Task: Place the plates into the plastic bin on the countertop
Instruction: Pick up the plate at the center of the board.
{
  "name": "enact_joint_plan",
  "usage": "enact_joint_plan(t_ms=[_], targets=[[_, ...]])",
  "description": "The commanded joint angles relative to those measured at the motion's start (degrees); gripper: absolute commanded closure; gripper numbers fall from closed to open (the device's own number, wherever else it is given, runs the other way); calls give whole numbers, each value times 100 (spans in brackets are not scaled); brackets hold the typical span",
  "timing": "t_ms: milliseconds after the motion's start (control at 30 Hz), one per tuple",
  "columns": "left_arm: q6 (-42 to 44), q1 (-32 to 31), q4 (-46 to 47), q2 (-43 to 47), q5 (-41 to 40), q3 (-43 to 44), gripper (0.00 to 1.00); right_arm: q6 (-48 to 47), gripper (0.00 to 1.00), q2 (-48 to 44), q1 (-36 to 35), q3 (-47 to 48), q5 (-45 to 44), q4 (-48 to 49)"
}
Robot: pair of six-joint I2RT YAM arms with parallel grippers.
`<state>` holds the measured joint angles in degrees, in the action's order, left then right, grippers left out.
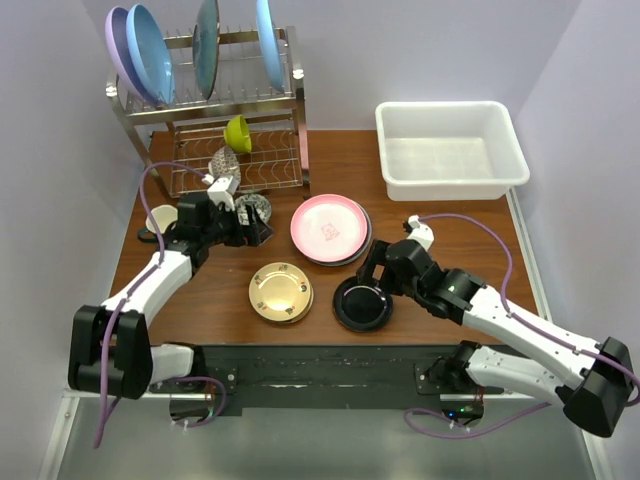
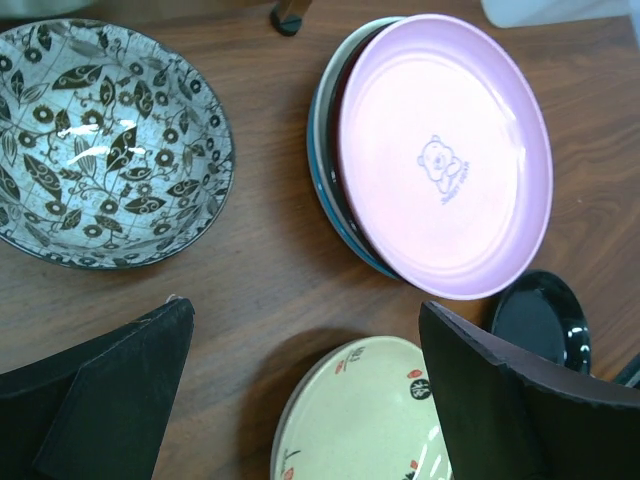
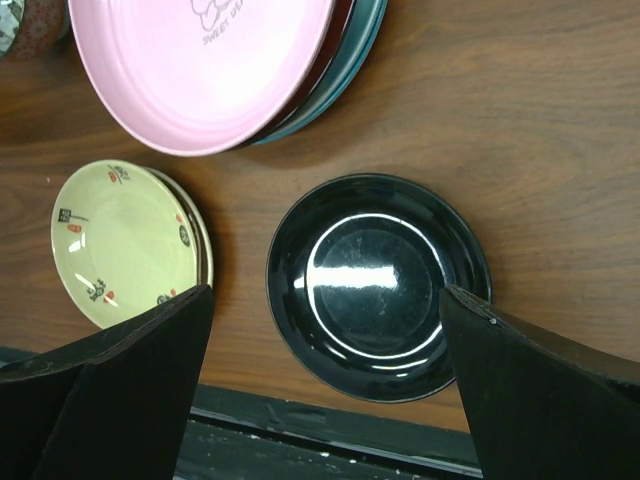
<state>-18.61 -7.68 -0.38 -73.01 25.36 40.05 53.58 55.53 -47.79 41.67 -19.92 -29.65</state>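
White plastic bin (image 1: 455, 186) in the top and left wrist views

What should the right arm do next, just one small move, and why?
Probably lower the right claw toward the glossy black plate. Its jaws stand open directly above that plate and hold nothing, the plate lies alone on the wood, and the plastic bin holds no plates yet.

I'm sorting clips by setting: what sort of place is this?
Probably a mock kitchen counter built in a lab booth, not a real home kitchen. A steel dish rack, a white plastic bin and loose crockery such as the pink plate sit on a wood-grain countertop, closed in by plain pale walls.
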Motion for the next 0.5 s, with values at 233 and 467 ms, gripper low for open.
enact_joint_plan(t_ms=[233,467], targets=[[-266,-14,-778,498,162,117,0,92,1,580,-897,287,94,504],[-222,-14,-972,841,127,-59,0,161,1,820,-1233,412,-82,495]])
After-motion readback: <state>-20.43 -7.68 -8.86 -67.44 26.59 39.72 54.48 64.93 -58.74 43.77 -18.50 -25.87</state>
